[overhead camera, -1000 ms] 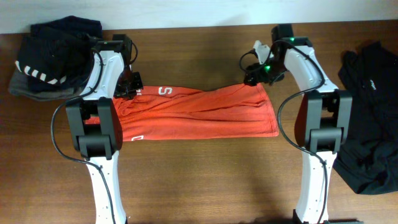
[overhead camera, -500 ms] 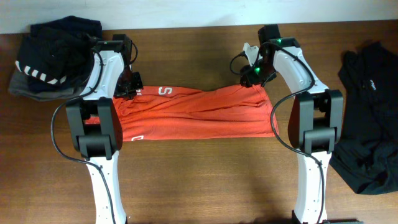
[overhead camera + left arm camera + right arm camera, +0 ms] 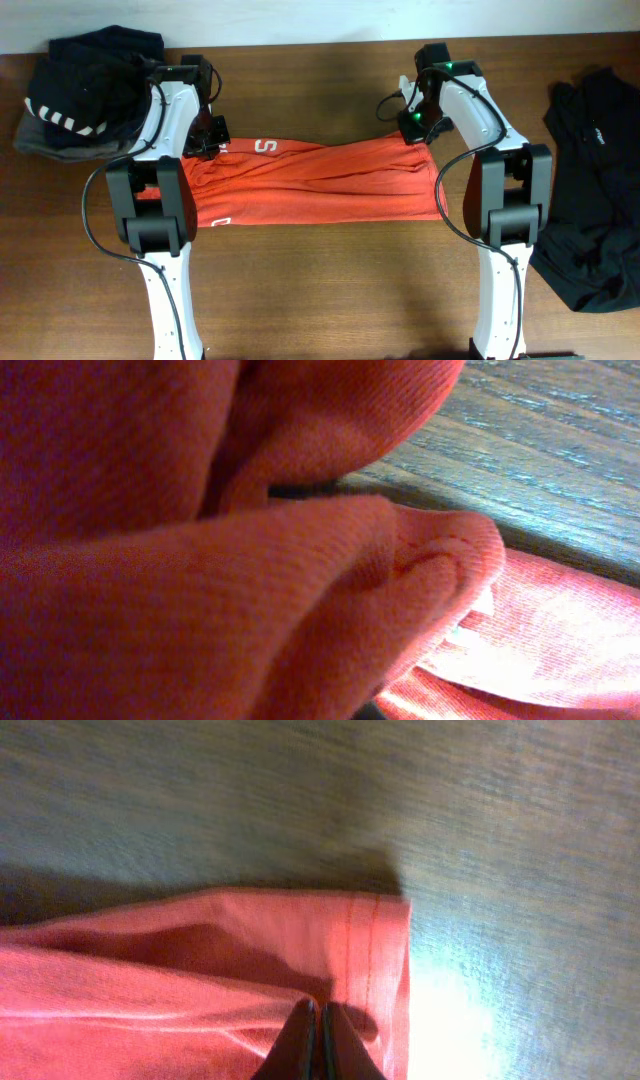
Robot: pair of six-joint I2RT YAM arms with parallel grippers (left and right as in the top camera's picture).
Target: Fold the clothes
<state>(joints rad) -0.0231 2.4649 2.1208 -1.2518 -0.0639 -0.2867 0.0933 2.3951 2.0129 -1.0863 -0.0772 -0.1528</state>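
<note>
The clothes (image 3: 320, 185), an orange-red T-shirt, lie folded into a long band across the table's middle, with a white letter showing near the left end. My left gripper (image 3: 213, 140) is at the shirt's far left corner and is shut on it; bunched red cloth (image 3: 200, 560) fills the left wrist view and hides the fingers. My right gripper (image 3: 412, 128) is at the far right corner. In the right wrist view its dark fingertips (image 3: 320, 1010) are pressed together on the cloth (image 3: 150, 980) just inside the stitched hem, pinching a thin fold.
A loose black garment (image 3: 590, 200) lies at the right edge of the table. A dark folded pile with white stripes (image 3: 85, 90) sits at the far left corner. Bare wooden table (image 3: 320, 290) stretches in front of the shirt.
The right gripper shifted slightly left onto the shirt's far right corner and its jaws closed. The left arm and its grip have not moved.
</note>
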